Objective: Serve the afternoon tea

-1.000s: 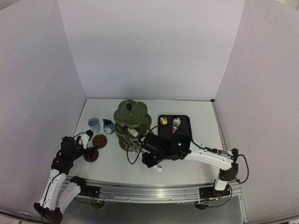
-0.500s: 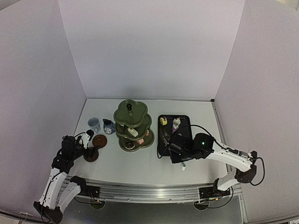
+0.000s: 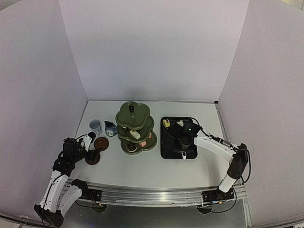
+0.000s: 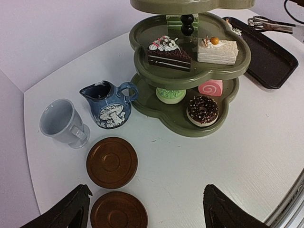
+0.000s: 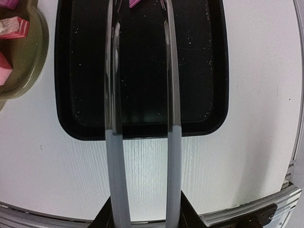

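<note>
The dark green three-tier stand (image 3: 135, 124) (image 4: 190, 61) carries small pastries: a chocolate slice (image 4: 168, 52), a white slice (image 4: 217, 50), a pink roll (image 4: 210, 88) and a donut (image 4: 203, 109). Left of it stand the pale blue cup (image 4: 59, 122) and the dark blue jug (image 4: 108, 105). Two brown saucers (image 4: 112, 162) (image 4: 118, 210) lie in front of them. My left gripper (image 4: 145, 213) hangs open just above the nearer saucer. My right gripper (image 5: 142, 216) is shut on the metal tongs (image 5: 114, 95), whose arms reach over the black tray (image 5: 216, 118).
A yellow pastry (image 3: 166, 122) sits at the far end of the black tray (image 3: 166, 149). The stand's lowest tier (image 5: 28, 71), with pink pastries (image 5: 12, 26), lies close to the left of the tray. The table's metal front rail (image 5: 285, 194) runs near the tongs' handles.
My right arm has swung from the front of the stand to the right and now holds the tongs over the black tray. The left arm has not moved.
</note>
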Motion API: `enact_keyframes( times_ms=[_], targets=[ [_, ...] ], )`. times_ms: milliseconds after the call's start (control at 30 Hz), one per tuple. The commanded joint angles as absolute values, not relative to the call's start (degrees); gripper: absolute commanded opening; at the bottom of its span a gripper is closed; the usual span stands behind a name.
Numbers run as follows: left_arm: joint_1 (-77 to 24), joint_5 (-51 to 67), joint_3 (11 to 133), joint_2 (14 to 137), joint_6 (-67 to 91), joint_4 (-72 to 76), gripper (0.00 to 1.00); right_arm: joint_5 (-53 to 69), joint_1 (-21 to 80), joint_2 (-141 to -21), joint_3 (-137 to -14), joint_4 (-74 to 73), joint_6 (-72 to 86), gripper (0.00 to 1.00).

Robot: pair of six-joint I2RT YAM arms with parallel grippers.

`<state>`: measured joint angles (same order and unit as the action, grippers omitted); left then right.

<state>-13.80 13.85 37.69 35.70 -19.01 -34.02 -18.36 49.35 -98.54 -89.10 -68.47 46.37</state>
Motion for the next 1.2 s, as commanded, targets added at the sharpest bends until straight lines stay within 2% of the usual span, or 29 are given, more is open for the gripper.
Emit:
enact_keyframes(
  times_ms=[0,233,533,767,900,933,1000,1067,1167],
  targets=[
    [-13.41,14.59,37.83,35.74,-18.76,-33.06,0.82,-16.69,47.24,-101.73,-88.93,-63.38,44.47,0.31],
    [-13.4,14.77,37.85,35.69,-18.82,-33.11,0.82,-13.21,45.71,-104.41,-86.05,-58.39,44.82,0.33],
    [-13.45,14.92,37.88,35.37,-18.83,-33.13,0.82,-13.75,45.27,-107.85,-85.34,-56.3,46.24,0.35],
    [-13.39,14.95,37.88,35.09,-18.86,-33.19,0.82,-16.18,43.33,-109.75,-84.67,-55.09,47.71,0.33],
    [-13.41,15.0,37.86,34.86,-18.84,-33.13,0.82,-17.26,42.92,-110.05,-84.85,-54.77,48.12,0.26],
    [-13.37,15.03,37.82,34.84,-18.86,-33.13,0.82,-17.28,42.82,-110.1,-84.83,-54.69,48.02,0.22],
    [-13.44,15.03,37.79,34.8,-18.82,-33.13,0.82,-17.09,42.8,-109.94,-84.49,-54.7,47.9,0.08],
    [-13.42,15.07,37.8,34.8,-18.82,-33.13,0.82,-16.99,42.83,-109.05,-83.54,-54.67,47.94,0.01],
    [-13.4,15.12,37.79,34.51,-18.86,-33.07,0.82,-16.6,42.82,-105.8,-81.41,-54.67,47.99,0.0]
  ],
)
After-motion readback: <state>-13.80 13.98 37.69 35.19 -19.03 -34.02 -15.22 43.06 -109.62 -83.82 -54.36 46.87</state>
